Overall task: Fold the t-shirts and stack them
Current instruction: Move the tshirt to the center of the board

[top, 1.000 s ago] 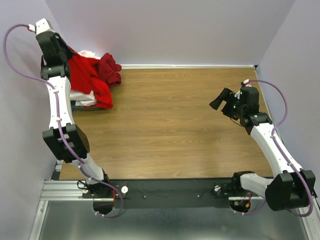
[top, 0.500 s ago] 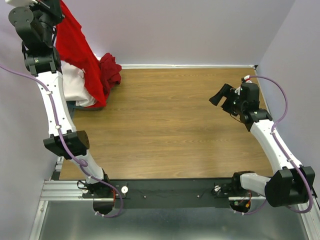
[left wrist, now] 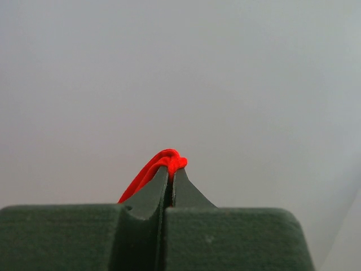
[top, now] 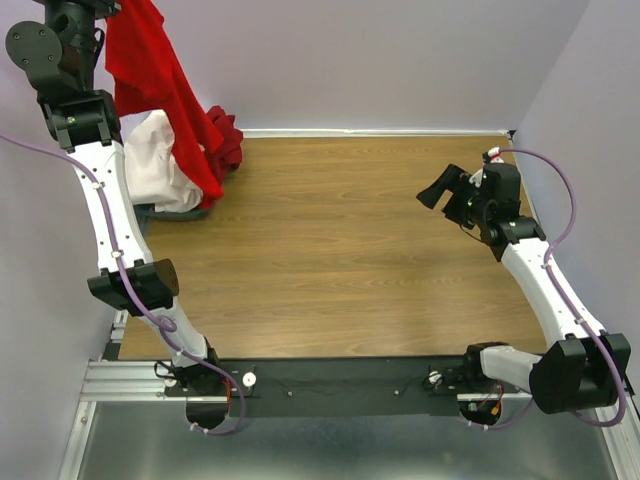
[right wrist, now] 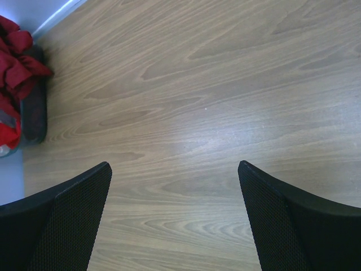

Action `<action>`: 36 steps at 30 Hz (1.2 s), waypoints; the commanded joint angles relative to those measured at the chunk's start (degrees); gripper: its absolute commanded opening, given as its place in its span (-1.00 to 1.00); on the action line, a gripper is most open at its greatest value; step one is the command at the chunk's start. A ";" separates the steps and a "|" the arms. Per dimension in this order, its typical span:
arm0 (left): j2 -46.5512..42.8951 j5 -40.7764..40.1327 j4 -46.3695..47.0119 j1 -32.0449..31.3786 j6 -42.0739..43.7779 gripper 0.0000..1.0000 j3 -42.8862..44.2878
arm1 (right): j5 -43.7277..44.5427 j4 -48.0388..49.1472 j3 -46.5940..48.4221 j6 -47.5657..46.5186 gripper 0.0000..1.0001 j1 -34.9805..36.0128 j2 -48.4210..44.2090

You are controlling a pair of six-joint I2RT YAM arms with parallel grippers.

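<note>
hanging from the left gripper (top: 108, 8) in the top left corner of the overhead view, the bright red t-shirt (top: 150, 70) drapes down in front of the wall (top: 380, 60). its lower end reaches the far left corner of the table (top: 340, 250). the left arm stands tall, raised nearly straight up. beside the hanging cloth, the white t-shirt (top: 150, 170) is bunched on a dark object (top: 172, 212) at the table's left edge. the maroon t-shirt (top: 228, 135) sits crumpled just behind the red one, against the wall. the right gripper (top: 441, 195) hovers over the right side of the table, well apart from all three shirts, pointing toward the left with its fingers parted around nothing.

in the left wrist view, the two fingers (left wrist: 146, 197) are pressed together with a fold of the bright red t-shirt (left wrist: 163, 161) pinched at their tips. only a small bunch of cloth shows above the tips, and the plain grey wall fills the rest of the view.

in the right wrist view, the right gripper (right wrist: 174, 165) has its fingers spread wide, with bare wood grain between them. at the far left edge, the maroon t-shirt (right wrist: 20, 51) lies crumpled over the dark object (right wrist: 35, 107), and a strip of bright red cloth shows just below it.
</note>
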 commanded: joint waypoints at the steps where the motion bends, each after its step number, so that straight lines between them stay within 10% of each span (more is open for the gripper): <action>1: -0.43 1.52 9.28 -0.32 -3.40 -1.00 2.93 | -1.93 0.61 1.12 0.29 1.00 -0.22 -0.71; 13: -9.91 5.20 10.43 -3.04 -1.56 -1.00 -4.61 | -2.81 0.52 2.17 0.47 1.00 -0.22 -1.50; 19: -19.76 -1.91 6.74 -16.56 10.30 -1.00 -17.34 | -2.28 0.52 4.46 0.29 1.00 -0.22 -0.97; 31: -19.86 -0.78 6.99 -35.11 6.79 -1.00 -20.70 | -2.55 0.35 5.87 0.20 1.00 -0.13 -3.08; 36: -22.13 -2.00 12.44 -34.95 10.47 -1.00 -39.89 | -2.98 0.26 4.12 0.73 1.00 -0.22 -4.83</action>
